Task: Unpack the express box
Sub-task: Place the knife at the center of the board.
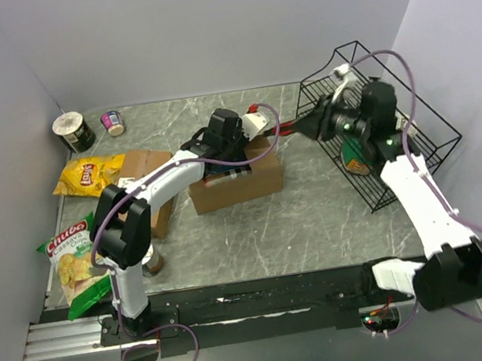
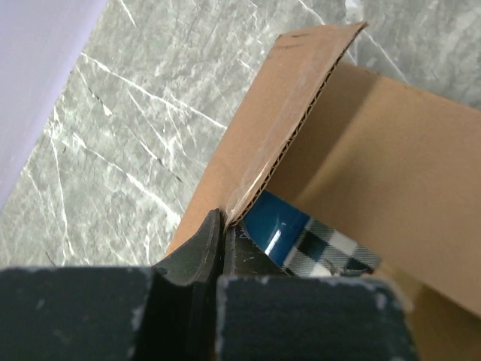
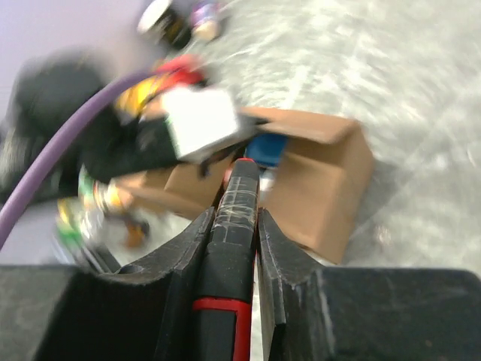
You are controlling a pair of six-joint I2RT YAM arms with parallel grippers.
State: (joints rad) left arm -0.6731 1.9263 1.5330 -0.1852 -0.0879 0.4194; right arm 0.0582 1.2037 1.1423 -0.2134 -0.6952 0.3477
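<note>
The left gripper is pinched tight on a cardboard flap of the express box, which sits mid-frame in the top view. A blue checked packet shows inside. The right gripper, just right of the box, clamps a black-and-red tool near the wire basket.

The box is matt corrugated cardboard on a smooth marble-look table. The packet inside is glossy, the tool smooth plastic. The far-right basket is black metal wire.
</note>
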